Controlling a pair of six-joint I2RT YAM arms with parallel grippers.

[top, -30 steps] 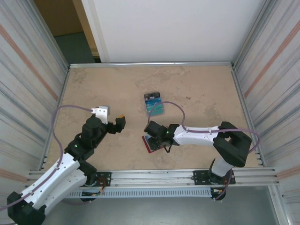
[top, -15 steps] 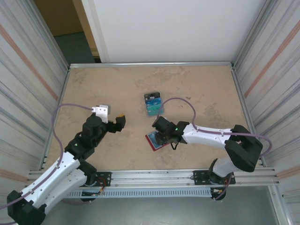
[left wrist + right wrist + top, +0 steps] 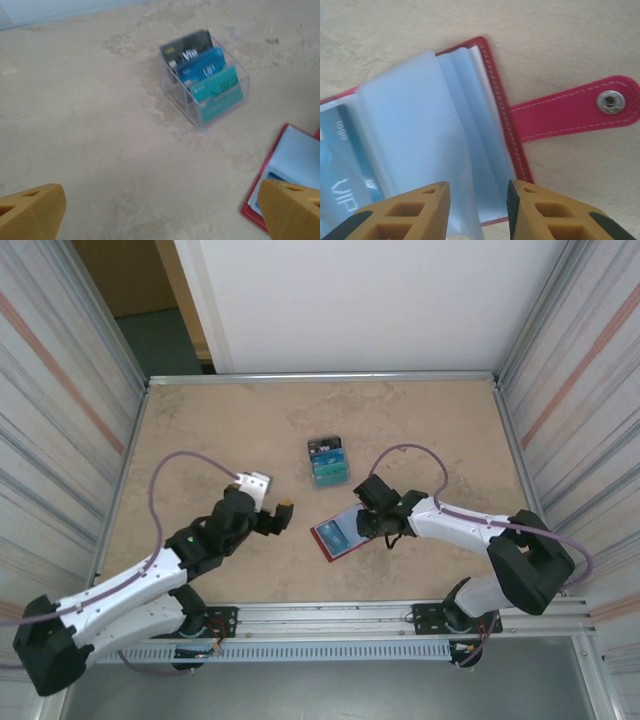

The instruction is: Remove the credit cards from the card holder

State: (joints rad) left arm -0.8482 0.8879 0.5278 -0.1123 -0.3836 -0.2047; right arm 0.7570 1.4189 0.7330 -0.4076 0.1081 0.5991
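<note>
The card holder (image 3: 335, 537) lies open on the table (image 3: 200, 430), just below the middle of the overhead view, red cover down and pale sleeves facing up. The right gripper (image 3: 476, 200) sits over its right-hand edge with the jaws part-way apart, grasping nothing. A loose clear sleeve (image 3: 420, 130) runs down between the two fingers, and whether either finger touches it I cannot tell from the wrist view. A blue card (image 3: 340, 180) is tucked in a sleeve at the lower left of that view, and the snap tab (image 3: 580, 107) lies flat out to the right.

Above the holder, near the centre of the overhead view, a clear box (image 3: 329, 462) holds several cards (image 3: 207, 70) standing on edge. The left gripper (image 3: 273, 517) hovers to the left of the holder, spread wide and empty.

The step in hand looks like working through the sleeves to reach a card left inside. The next move probably calls for one gripper to pin the light holder down. The other would pinch only the card's exposed edge and draw it out along the sleeve's opening without catching the thin plastic.
</note>
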